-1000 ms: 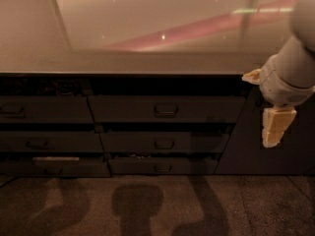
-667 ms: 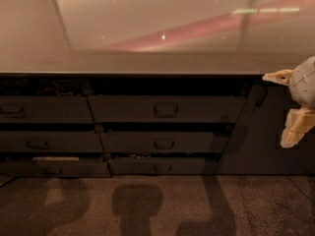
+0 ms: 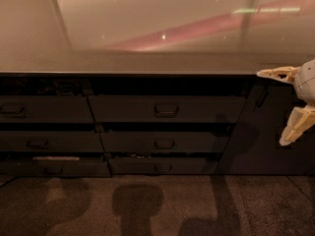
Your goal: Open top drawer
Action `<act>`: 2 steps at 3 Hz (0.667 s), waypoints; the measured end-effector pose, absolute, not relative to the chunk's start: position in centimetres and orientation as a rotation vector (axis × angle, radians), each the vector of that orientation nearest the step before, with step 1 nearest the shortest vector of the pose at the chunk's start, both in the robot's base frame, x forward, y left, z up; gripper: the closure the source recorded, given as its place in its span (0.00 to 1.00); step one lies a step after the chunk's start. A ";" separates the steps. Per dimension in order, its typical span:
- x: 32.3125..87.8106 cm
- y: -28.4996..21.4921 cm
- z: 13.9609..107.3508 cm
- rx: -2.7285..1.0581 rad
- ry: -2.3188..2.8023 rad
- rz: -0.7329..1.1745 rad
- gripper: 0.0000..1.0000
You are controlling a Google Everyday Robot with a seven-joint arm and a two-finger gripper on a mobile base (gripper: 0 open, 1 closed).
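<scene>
The countertop (image 3: 147, 58) looks smooth and glossy, mirroring lights. The top drawer (image 3: 206, 109) has a matt dark front. At the right edge, the gripper (image 3: 271, 107) looks like pale matt plastic. The floor (image 3: 162, 210) looks grainy.

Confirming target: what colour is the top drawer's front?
Dark grey top drawer, camera view; gripper open, far right.

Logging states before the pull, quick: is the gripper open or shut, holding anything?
Gripper: open, holding nothing, at the right edge, clear of the top drawer.

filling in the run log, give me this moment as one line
end effector: open, empty, far right | top drawer: handle untouched | grasp: not yet made
</scene>
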State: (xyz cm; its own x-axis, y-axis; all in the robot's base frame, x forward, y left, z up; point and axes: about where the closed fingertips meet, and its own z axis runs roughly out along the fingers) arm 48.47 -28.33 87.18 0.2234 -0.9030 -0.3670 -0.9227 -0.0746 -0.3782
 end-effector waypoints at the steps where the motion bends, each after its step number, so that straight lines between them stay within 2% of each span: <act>1: 48.7 -28.7 86.9 -1.945 1.720 0.023 0.00; 2: 52.1 -30.3 83.6 -1.909 1.843 -0.001 0.00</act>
State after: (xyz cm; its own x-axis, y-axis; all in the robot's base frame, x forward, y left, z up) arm 52.07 -30.30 83.64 0.0916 -0.9411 -0.3256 -0.9409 0.0253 -0.3378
